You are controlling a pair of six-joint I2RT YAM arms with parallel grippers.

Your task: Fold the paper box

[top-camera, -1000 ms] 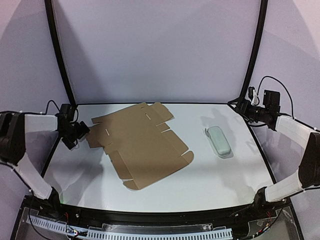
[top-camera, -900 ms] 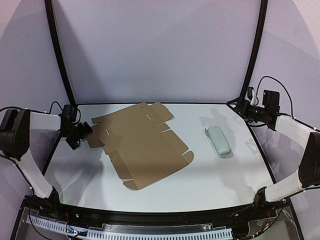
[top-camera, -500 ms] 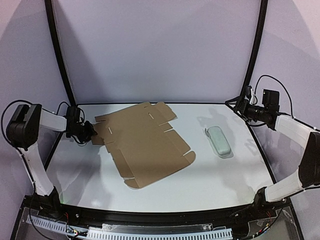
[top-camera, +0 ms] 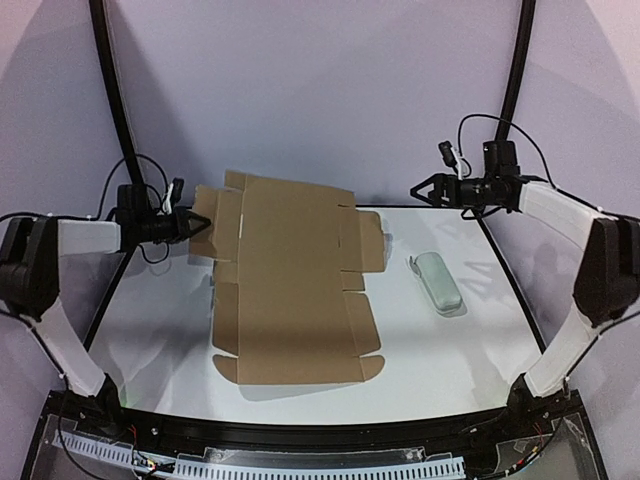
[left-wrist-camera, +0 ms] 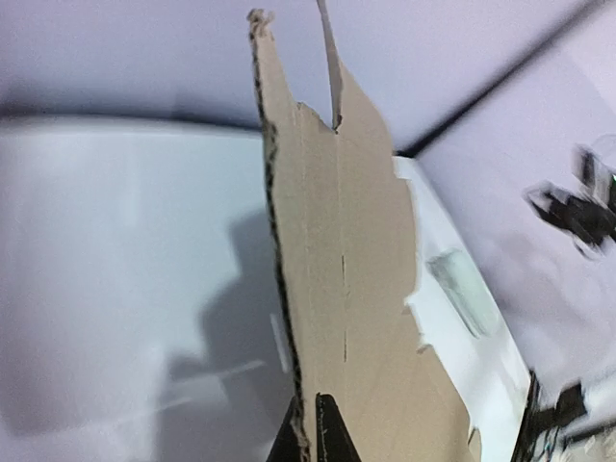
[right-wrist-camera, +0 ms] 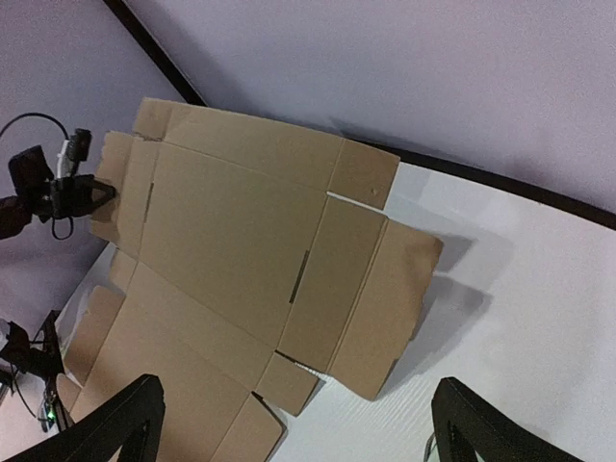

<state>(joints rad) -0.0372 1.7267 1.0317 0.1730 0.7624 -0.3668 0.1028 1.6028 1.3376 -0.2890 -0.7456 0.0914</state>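
Note:
The paper box (top-camera: 290,280) is a flat brown cardboard blank with flaps and slits. Its far end is lifted off the white table (top-camera: 450,350) and its near edge rests low by the front. My left gripper (top-camera: 192,225) is shut on the edge of the box's far left flap. In the left wrist view the fingertips (left-wrist-camera: 310,428) pinch the corrugated edge of the box (left-wrist-camera: 356,289). My right gripper (top-camera: 420,190) hangs open in the air at the far right, apart from the box. Its wrist view looks down on the box (right-wrist-camera: 231,231) between wide-spread fingers (right-wrist-camera: 115,423).
A small pale grey-green oblong case (top-camera: 438,282) lies on the table right of the box, also seen in the left wrist view (left-wrist-camera: 462,289). Black frame posts (top-camera: 110,100) rise at the back corners. A purple backdrop closes the far side.
My left gripper closed on the box's left flap and lifted it. The box turned and tilted up at its far end. My right arm rose and swung inward, still open.

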